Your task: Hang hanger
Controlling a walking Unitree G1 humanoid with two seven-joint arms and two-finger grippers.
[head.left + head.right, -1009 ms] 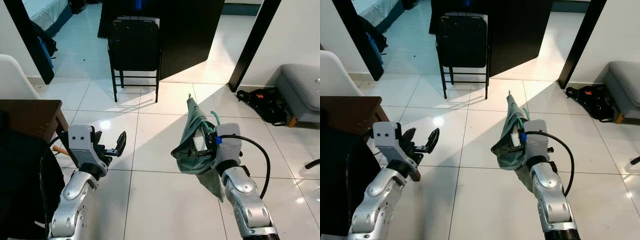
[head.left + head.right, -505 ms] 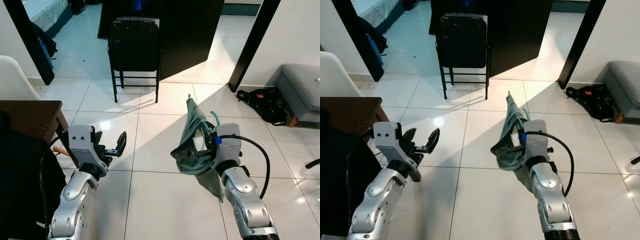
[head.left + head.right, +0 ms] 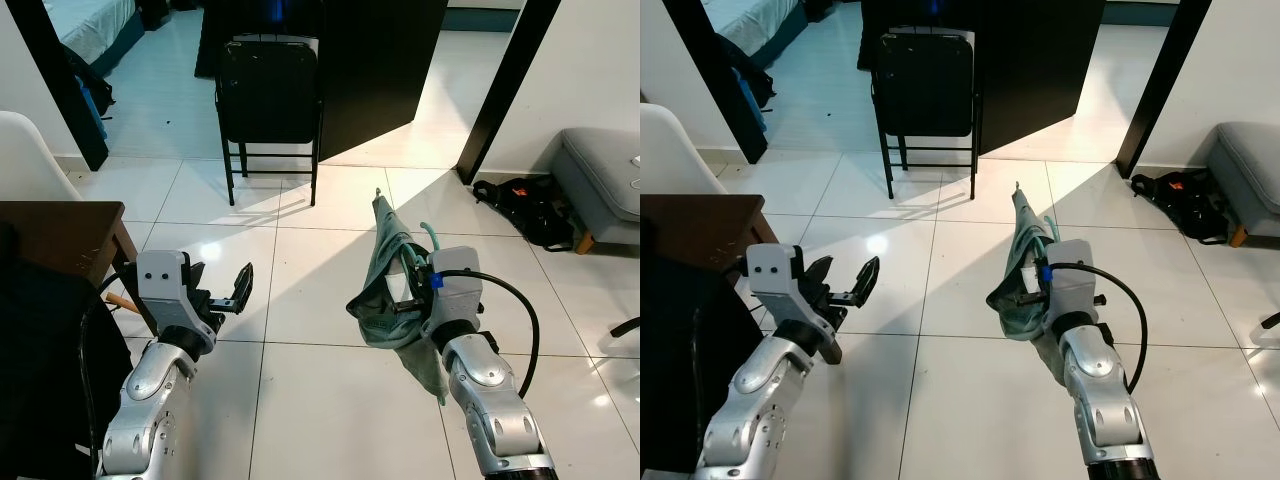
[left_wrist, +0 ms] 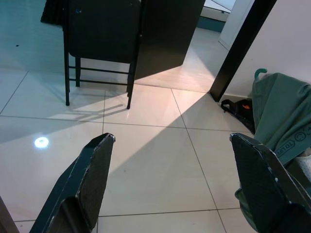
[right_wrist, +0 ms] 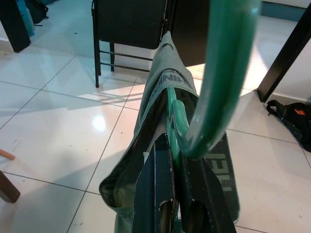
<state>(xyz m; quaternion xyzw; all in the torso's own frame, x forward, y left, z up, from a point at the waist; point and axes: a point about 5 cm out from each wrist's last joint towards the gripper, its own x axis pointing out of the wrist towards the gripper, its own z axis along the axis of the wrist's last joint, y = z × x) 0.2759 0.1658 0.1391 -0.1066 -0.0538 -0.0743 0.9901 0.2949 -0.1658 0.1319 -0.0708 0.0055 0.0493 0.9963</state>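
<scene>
A green plastic hanger (image 5: 221, 73) carries a grey-green garment (image 3: 385, 270) that droops over it above the white tiled floor. My right gripper (image 3: 408, 297) is shut on the hanger, its black fingers (image 5: 160, 194) clamped beside the green hook, held out in front of me at the right. The garment's tail hangs below the wrist. At the left my left gripper (image 3: 228, 292) is held out at the same height, open with nothing between its fingers (image 4: 87, 179). The garment (image 4: 286, 121) also shows past its fingertip.
A black folding chair (image 3: 268, 95) stands ahead by a dark open door (image 3: 375, 60). A dark wooden table (image 3: 60, 235) and a white chair (image 3: 25, 155) are at my left. A black bag (image 3: 525, 205) and a grey sofa (image 3: 605, 175) lie at the right.
The garment's lower fold has shifted very slightly; both arms hold nearly the same pose.
</scene>
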